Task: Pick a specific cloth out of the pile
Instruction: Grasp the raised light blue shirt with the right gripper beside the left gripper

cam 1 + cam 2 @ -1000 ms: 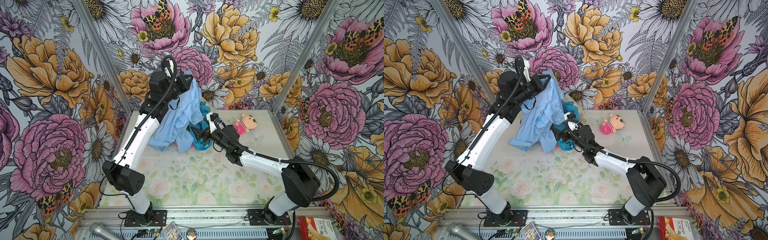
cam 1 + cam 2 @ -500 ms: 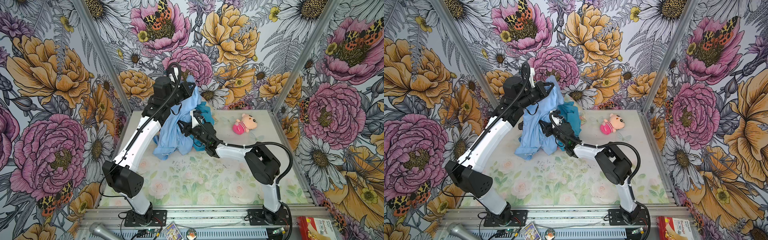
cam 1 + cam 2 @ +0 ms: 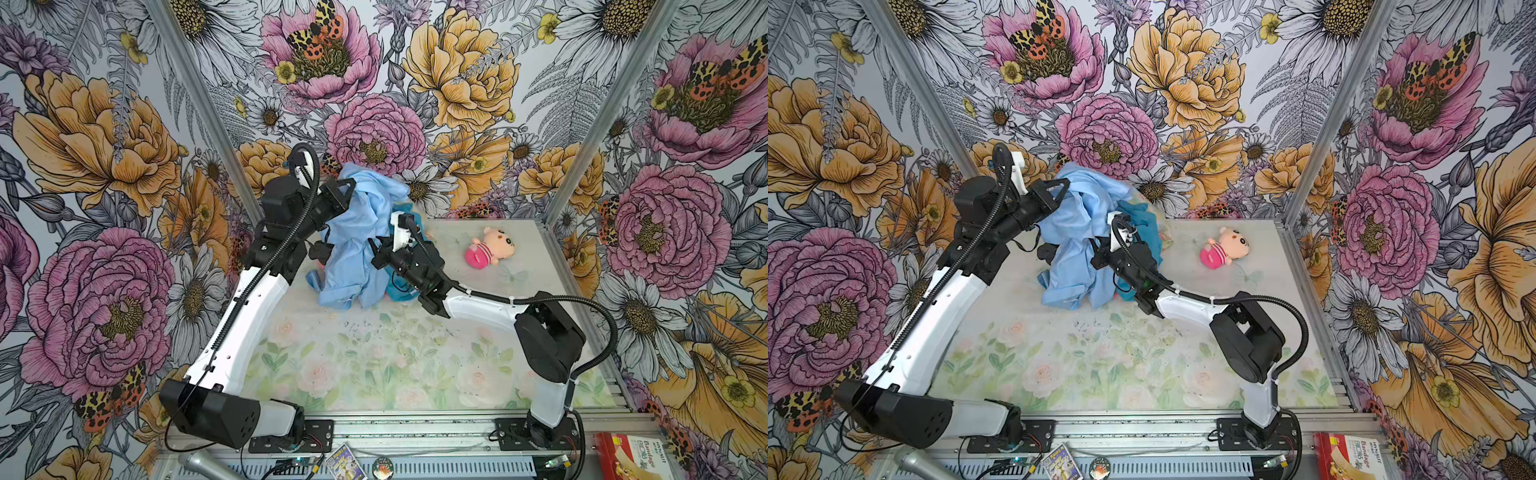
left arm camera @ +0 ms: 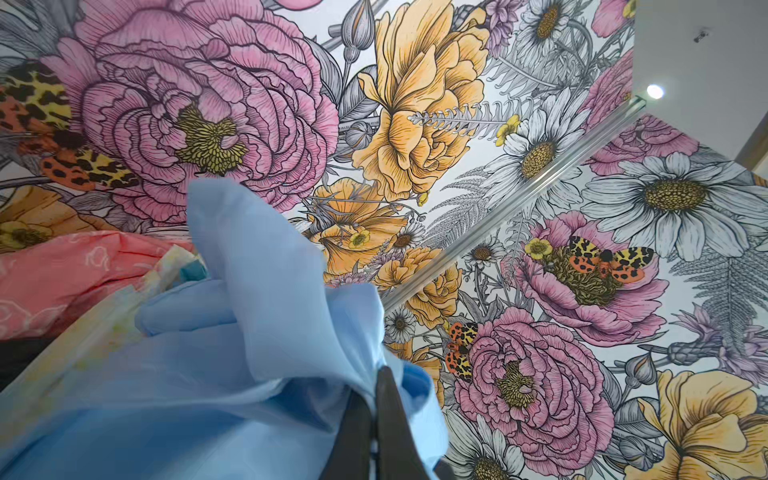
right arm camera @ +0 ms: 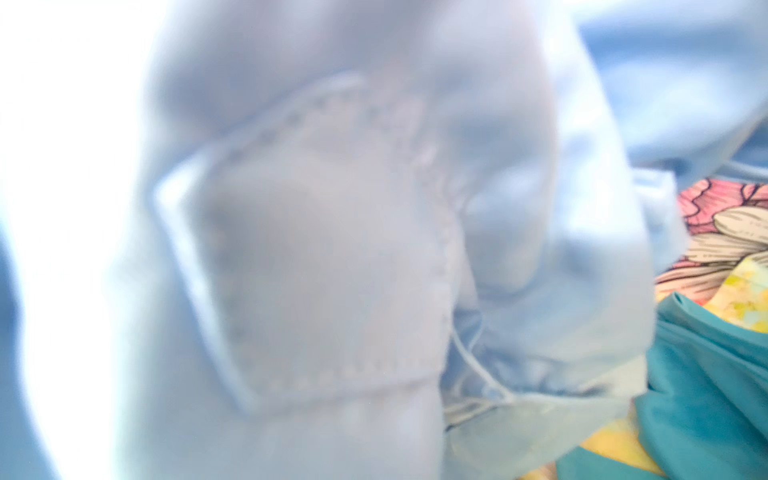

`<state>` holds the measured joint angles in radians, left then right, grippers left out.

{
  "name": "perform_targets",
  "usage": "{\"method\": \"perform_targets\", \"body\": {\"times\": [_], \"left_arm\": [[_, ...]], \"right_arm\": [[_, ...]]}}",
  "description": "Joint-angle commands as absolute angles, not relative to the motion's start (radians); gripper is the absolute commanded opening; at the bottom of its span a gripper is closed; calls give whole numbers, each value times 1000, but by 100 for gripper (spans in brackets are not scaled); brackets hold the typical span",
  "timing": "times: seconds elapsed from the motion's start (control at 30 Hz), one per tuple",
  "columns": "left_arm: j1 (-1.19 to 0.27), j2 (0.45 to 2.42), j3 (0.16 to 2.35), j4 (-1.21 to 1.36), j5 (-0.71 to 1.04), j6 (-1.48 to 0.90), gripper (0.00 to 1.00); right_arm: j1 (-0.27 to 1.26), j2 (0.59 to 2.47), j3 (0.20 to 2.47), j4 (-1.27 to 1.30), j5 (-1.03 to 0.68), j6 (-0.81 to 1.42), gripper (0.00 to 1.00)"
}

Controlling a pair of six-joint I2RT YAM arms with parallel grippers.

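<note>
Left wrist view: the left pincer [image 4: 376, 417] is fully closed, its two dark fingers [image 4: 353, 436] pressed together on a fold of the cloth [image 4: 249, 332]. This pale sky-blue garment billows out from the tips and fills the space just beyond them. Alongside it, coral-pink patterned fabric and a strip of pastel print belong to the pile [image 4: 62, 274]. In both top views the left pincer [image 3: 349, 187] [image 3: 1064, 185] is raised near the back wall. The cloth [image 3: 357, 237] [image 3: 1077, 237] hangs from it in a long drape, with its lower end bunched on the table [image 3: 374, 353] [image 3: 1100, 353] directly below. The right pincer [image 3: 375, 254] [image 3: 1096, 257] sits lower, pressed into the side of the drape about halfway down. Its jaws are closed, but whether a fold is caught between them cannot be told. Right wrist view: blurred pale blue fabric of the cloth [image 5: 332, 249], with a stitched seam, lies close to the lens, and the tips are not seen. Teal-blue parts of the pile [image 3: 397, 289] [image 3: 1146, 224] [image 5: 706, 395] lie behind and beneath the right pincer, touching the cloth. A pink plush toy [image 3: 488, 251] [image 3: 1223, 251] lies well apart from both pincers, on the side of the right pincer away from the cloth.
</note>
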<state>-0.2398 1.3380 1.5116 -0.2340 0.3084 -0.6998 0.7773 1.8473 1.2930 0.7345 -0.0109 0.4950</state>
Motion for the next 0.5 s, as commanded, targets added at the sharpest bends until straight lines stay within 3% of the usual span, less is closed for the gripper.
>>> {"method": "perform_targets", "body": {"times": [0.0, 0.23, 0.47], "left_arm": [[-204, 1289, 1438, -203, 334, -696, 0], [-168, 1217, 1320, -209, 340, -682, 1], [-200, 1186, 1258, -205, 337, -663, 18]], "right_arm": [[759, 1738, 1323, 701, 14, 541, 0], [728, 1625, 1349, 578, 11, 581, 0], [690, 1555, 1404, 478, -3, 602, 0]]}}
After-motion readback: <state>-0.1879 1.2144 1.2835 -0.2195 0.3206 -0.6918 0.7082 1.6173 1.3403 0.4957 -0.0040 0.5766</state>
